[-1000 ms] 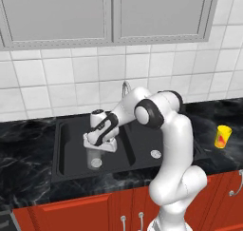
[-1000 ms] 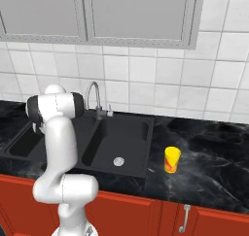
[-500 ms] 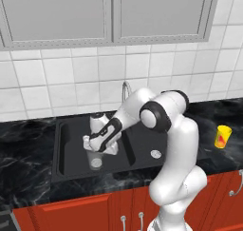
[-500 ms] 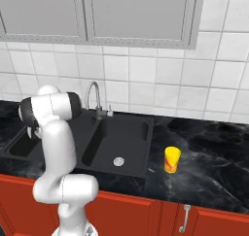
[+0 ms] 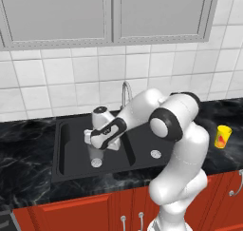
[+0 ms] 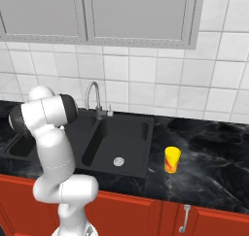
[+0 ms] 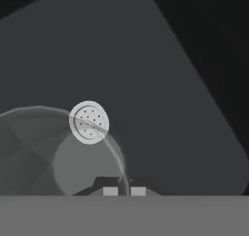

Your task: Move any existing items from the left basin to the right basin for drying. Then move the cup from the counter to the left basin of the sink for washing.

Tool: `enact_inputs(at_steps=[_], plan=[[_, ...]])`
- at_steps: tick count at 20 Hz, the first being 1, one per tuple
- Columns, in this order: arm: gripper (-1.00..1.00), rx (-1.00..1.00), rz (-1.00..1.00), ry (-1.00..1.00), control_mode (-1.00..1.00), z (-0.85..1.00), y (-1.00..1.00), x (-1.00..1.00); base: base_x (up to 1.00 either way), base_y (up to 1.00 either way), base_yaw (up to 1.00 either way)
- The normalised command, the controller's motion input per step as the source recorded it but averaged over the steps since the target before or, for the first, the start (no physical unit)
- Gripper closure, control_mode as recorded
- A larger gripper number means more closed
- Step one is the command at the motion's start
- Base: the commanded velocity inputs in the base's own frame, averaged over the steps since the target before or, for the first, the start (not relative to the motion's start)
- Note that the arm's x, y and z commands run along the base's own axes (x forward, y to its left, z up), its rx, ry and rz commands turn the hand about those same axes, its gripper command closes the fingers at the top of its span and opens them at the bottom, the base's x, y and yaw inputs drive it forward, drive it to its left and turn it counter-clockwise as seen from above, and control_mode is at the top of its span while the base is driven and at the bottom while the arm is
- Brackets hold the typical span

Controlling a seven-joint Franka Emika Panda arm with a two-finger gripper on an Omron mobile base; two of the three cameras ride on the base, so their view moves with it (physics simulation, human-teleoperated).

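Observation:
The clear glass tumbler (image 5: 94, 155) hangs from my gripper just off the left basin's floor, near its silver drain (image 5: 96, 163). My gripper (image 5: 97, 147) reaches down onto it from above. In the hand view the tumbler (image 7: 58, 147) spreads to the left, and its thin wall runs between the two fingertips of my gripper (image 7: 124, 191), which is shut on the rim. The drain (image 7: 89, 122) shows through the glass. The yellow cup (image 5: 222, 136) stands upright on the black marble counter (image 6: 209, 152) right of the sink; it is also the cup (image 6: 171, 160) in the right base view. The right basin (image 5: 144, 139) holds nothing.
A curved chrome tap (image 5: 126, 90) rises behind the divider between the basins, close to my forearm. White tiles and grey wall cabinets are behind. Red cabinet fronts run under the counter edge. The right basin (image 6: 121, 138) has its own drain (image 6: 118, 161).
The jaws have closed the last bit onto the tumbler's rim. The elbow has swung slightly right and lower, while the hand stays over the left basin.

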Motion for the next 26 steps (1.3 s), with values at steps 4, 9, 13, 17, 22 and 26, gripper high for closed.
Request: enact_inputs(at_steps=[4, 9, 13, 17, 22, 26], plan=[[1.0, 0.0, -0.02, 0.0, -1.0, 0.5, -0.08, 0.0, 0.0, 0.0, 0.0], [1.0, 0.0, -0.02, 0.0, -1.0, 0.47, -0.11, -0.1, 0.0, 0.0, 0.0], [1.0, 0.0, -0.03, -0.02, -1.0, 0.51, -0.14, -0.25, 0.0, 0.0, 0.0], [1.0, 0.0, -0.05, -0.01, -1.0, 0.48, -0.16, -0.25, 0.0, 0.0, 0.0], [1.0, 0.0, -0.04, 0.0, -1.0, 0.38, -0.27, -0.32, 0.0, 0.0, 0.0], [1.0, 0.0, 0.0, 0.0, -1.0, 0.32, -0.32, -0.4, 0.0, 0.0, 0.0]])
